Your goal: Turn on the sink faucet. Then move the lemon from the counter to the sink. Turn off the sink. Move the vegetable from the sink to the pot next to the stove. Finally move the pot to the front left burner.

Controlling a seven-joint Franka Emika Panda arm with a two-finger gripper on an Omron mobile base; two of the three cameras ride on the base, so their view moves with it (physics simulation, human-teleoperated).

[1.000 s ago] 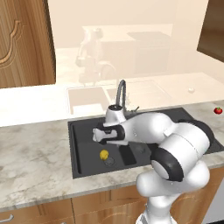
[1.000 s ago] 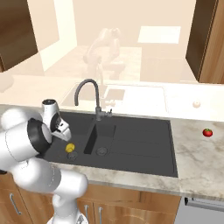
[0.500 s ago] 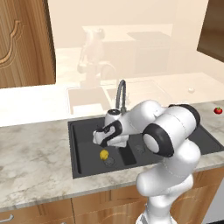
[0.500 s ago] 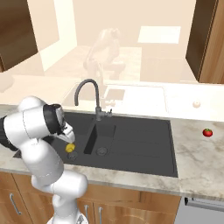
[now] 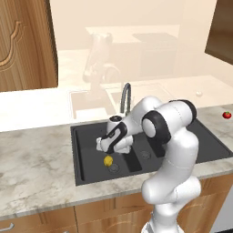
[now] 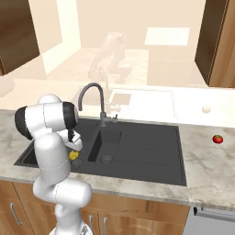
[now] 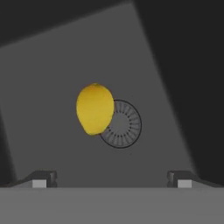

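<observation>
Lemon [image 7: 95,109] sitting loose on the floor of the left basin, straight ahead of the end effector [image 7: 112,178] and a bit left of its centreline, overlapping the round drain [image 7: 121,124] from the hand view. Not touching either fingertip, well clear of both. Looks small, firm, fairly light, with a waxy rind that probably gets slick once wet. Oval shape means it'll likely roll if nudged off-axis, and the smooth black basin won't do much to stop it. Won't bruise easily, so a firm pinch should be fine. Best bet for a hold: across the short belly, pads on the two flat-ish flanks, not on the pointed ends where it'd squirt out. Would want centring over it first, since it's currently off to one side of the gap.

End effector spread wide, nothing between the fingers, hanging just above the fruit inside the sink [image 5: 86,150]. From the left base view, lemon [image 5: 108,160] just below the hand.

Further out: sink faucet [image 6: 92,98] arching up behind and to the side of the hand, no visible stream from the spout as far as can be told. Countertop [image 6: 206,170] running around the sink. Small red tomato [image 6: 218,138] way off on the far side, well apart from everything, not part of this.
</observation>
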